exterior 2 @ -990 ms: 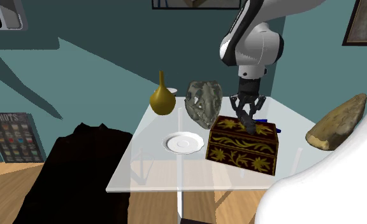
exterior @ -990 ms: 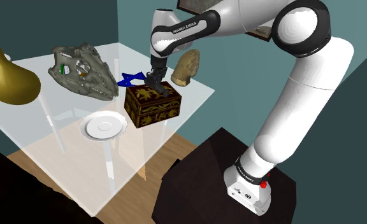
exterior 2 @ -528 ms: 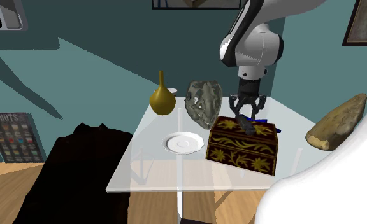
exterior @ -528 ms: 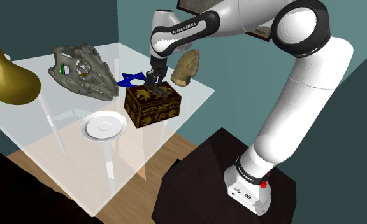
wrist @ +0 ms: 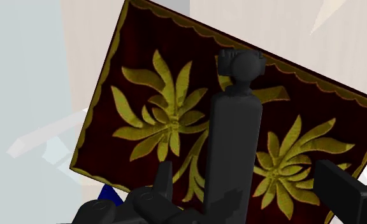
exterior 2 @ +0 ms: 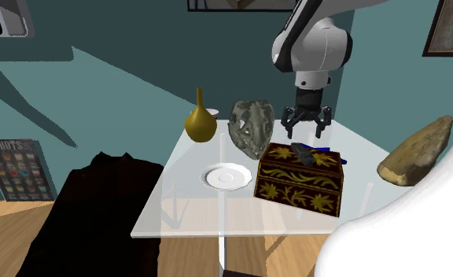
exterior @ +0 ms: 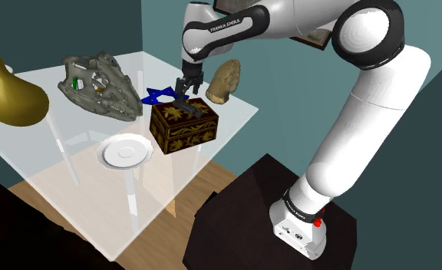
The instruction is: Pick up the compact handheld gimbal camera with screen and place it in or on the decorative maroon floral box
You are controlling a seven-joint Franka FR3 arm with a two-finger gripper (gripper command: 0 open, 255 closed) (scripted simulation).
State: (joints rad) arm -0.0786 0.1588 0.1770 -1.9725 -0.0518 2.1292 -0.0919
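The dark handheld gimbal camera [wrist: 233,146] lies flat on the lid of the maroon box with gold flowers [wrist: 157,114]. In the shoulder view the camera [exterior: 183,113] rests on the box [exterior: 183,130] near the glass table's edge closest to the stand. My gripper [exterior: 187,90] hangs a short way above it, open, with its fingers [wrist: 164,181] standing apart on either side of the camera and not touching it. The second exterior view shows the open gripper [exterior 2: 306,126] above the camera [exterior 2: 305,152] and box [exterior 2: 300,181].
On the glass table [exterior: 235,115] also stand a grey-green skull [exterior: 100,84], a yellow vase [exterior: 8,96], a white plate [exterior: 125,152], a blue star [exterior: 159,93] behind the box and a tan rock [exterior: 225,80]. Wooden floor lies beneath.
The gripper opened and let go of the camera, then rose a little. The camera stays lying on the box lid.
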